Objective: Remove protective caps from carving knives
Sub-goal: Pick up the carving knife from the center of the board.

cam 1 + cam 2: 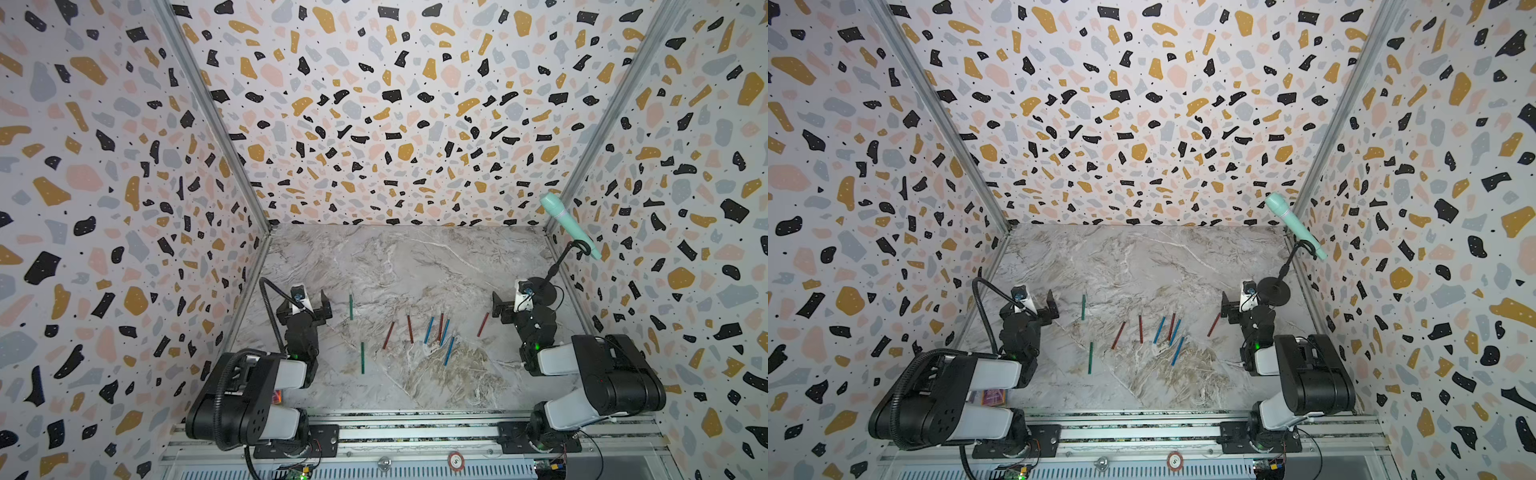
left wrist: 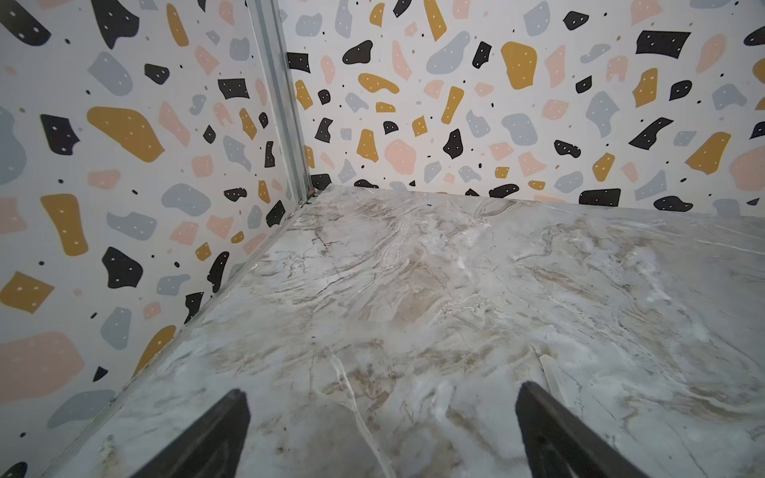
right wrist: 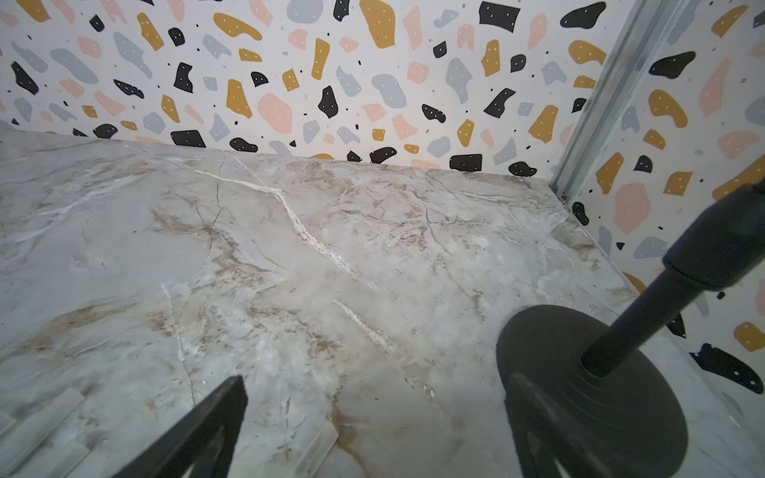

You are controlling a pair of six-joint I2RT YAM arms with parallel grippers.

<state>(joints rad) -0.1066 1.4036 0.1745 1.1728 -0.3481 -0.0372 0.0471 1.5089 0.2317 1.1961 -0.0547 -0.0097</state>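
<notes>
Several carving knives lie loose on the marble table in both top views: green ones, red ones and blue ones. My left gripper is open just left of the far green knife, holding nothing. At the right, my right gripper is open and empty, close to the rightmost red knife. Pale translucent strips that look like protective caps lie by the fingers; the wrist views show no coloured shafts.
A mint-green microphone leans on a black stand whose round base sits right beside my right gripper. A colourful flat pack lies under the left arm. Patterned walls close three sides; a metal rail runs along the front.
</notes>
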